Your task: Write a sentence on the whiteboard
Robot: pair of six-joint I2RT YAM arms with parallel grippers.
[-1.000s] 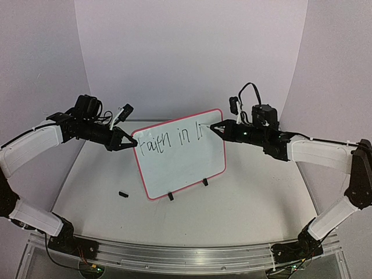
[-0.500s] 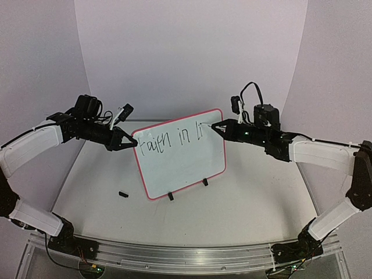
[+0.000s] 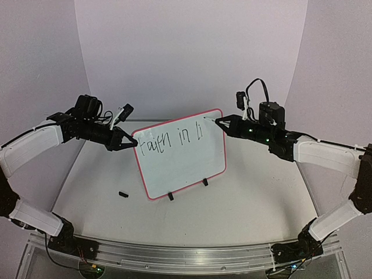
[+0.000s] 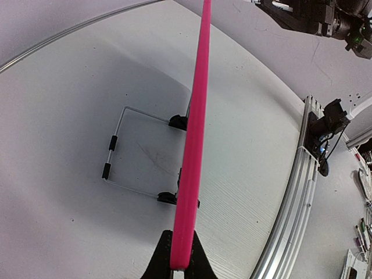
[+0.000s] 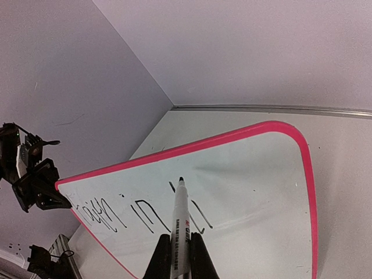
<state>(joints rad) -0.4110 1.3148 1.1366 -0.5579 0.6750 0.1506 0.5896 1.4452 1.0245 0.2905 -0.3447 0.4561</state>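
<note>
Left jaws clamp whiteboard (image 3: 181,163), right jaws marker (image 5: 181,224)

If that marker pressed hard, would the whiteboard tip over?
Probably, left alone: the whiteboard leans on only a thin wire stand. The left gripper clamping its edge likely steadies it. Edge-on it looks straight, so probably stiff.

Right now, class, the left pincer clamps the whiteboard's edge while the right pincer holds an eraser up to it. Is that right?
Not an eraser: the right pincer holds a marker, tip toward the whiteboard, as the right wrist view shows. The left pincer does clamp the board's edge.
</note>
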